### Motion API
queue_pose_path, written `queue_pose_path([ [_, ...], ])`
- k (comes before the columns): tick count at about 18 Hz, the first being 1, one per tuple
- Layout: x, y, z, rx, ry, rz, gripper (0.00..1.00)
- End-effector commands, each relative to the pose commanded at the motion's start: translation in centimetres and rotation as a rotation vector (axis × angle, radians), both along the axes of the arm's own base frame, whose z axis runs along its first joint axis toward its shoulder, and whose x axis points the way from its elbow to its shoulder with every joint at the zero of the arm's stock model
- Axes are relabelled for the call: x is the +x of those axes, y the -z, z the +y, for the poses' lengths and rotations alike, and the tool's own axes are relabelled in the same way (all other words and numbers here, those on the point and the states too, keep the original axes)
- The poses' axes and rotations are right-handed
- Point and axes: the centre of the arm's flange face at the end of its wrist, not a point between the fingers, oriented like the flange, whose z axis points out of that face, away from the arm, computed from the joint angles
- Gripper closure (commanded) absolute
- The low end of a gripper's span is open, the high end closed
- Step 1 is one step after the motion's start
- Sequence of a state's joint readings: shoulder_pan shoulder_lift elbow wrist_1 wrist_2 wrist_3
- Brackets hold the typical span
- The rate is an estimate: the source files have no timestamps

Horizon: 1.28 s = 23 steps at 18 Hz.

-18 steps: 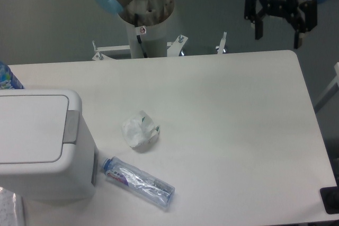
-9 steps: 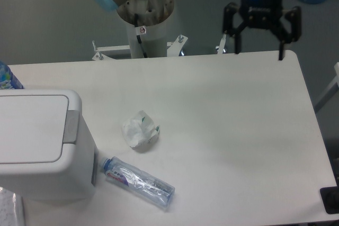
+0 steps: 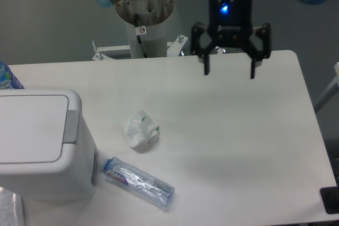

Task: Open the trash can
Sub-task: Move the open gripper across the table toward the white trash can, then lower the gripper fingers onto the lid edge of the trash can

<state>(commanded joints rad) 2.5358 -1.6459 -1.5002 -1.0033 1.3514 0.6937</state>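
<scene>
In the fixed camera I had the gripper (image 3: 229,72) hanging over the table's far side, fingers spread apart and holding nothing. The trash can (image 3: 39,146) sat at the near left corner, lid shut, well apart from it. I judged this the approach step; next I would need to come down onto the crumpled paper wad (image 3: 140,129) to grasp it.

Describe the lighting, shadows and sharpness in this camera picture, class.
Camera view: soft, even overhead light; the black two-finger claw, jaws open, throws only a faint diffuse shadow on the white table. The large boxy white plastic trash can is pale, its lid edges low in contrast. The clear plastic bottle shows small glints. A blue light glows on the claw's body.
</scene>
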Motion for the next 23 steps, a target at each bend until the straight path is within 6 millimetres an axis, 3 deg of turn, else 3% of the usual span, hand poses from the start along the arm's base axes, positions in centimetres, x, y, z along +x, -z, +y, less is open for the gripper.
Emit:
queue_pose_path([
  [16, 8.3, 3.8, 9.7, 0.101, -0.115, -0.211, 0.0],
  [23, 10.8, 4.6, 11.6, 0.126, -0.153, -0.265, 0.0],
])
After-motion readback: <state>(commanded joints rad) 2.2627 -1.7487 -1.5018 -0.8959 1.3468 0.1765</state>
